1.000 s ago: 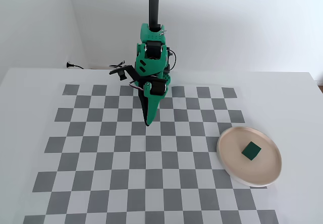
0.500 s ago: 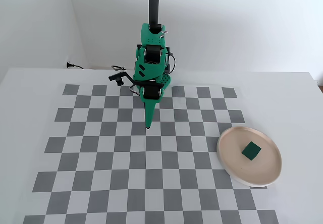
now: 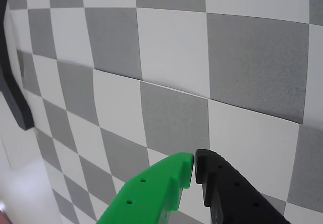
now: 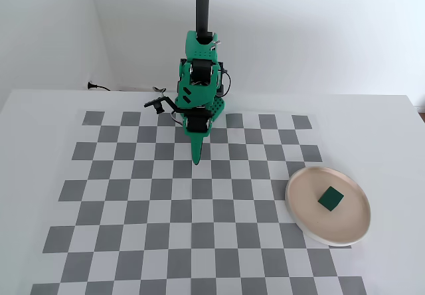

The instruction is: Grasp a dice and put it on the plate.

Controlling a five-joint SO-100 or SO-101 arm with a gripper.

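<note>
Dice [image 4: 330, 198] matt; plate [image 4: 302, 218] smooth, satin; checkered mat [image 4: 153, 235] matt, paper-like; end effector [image 3: 194, 164] matt plastic.

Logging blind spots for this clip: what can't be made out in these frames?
- Dice and plate: outside the wrist view, seen only in the fixed view.
- Dice pips: too small to tell in the fixed view.
- Gripper: rear cut off by the wrist view's bottom edge; in the fixed view too small to separate its fingers.
- Dark shape: cut off by the wrist view's left edge, unidentifiable.
</note>
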